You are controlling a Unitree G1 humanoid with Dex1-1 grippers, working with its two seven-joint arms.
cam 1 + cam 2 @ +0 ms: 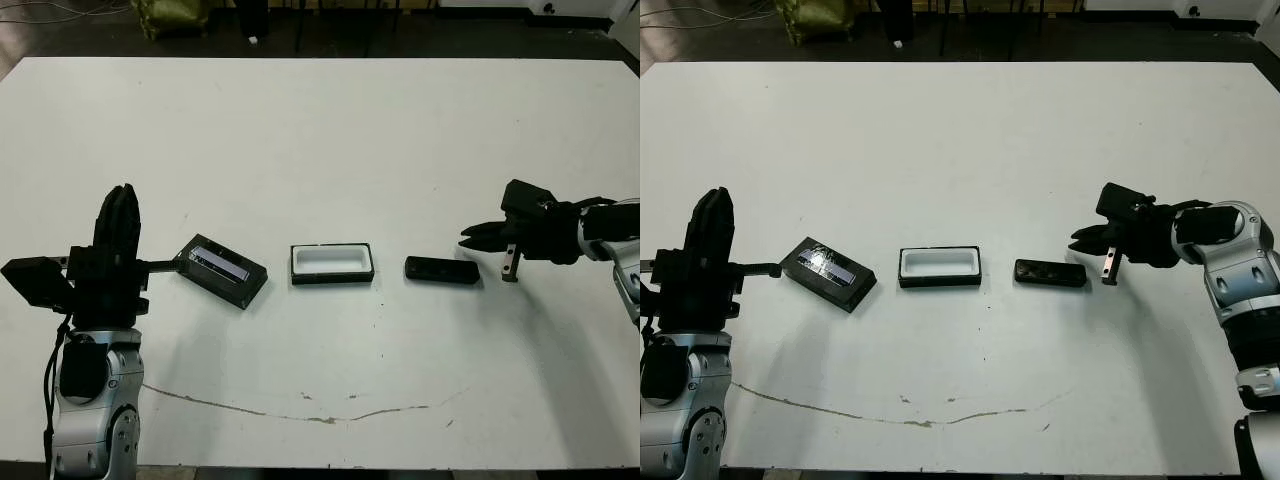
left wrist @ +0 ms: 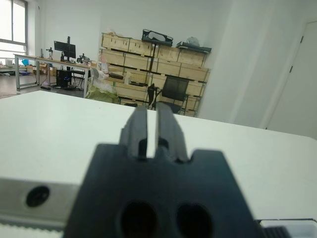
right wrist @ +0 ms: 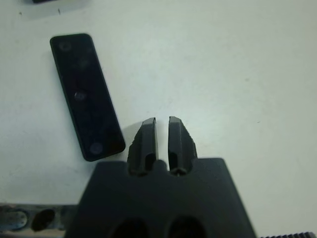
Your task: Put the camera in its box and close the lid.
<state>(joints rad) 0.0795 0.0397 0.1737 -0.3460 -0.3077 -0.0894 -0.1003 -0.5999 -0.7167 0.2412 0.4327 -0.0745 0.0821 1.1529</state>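
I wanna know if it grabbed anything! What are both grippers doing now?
Left gripper: shut, holding nothing.
Right gripper: shut, empty, beside the camera.

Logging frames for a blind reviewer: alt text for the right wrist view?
The camera, a slim black bar, lies flat on the white table, untouched. The right gripper sits just beside its near end, fingers close together with a narrow gap and nothing between them.

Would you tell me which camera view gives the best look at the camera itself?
The right wrist view: the camera is at the left of the frame, lying flat on the table, its whole top face visible. Both eye views show it small, between the box and the right gripper. The left wrist view misses it.
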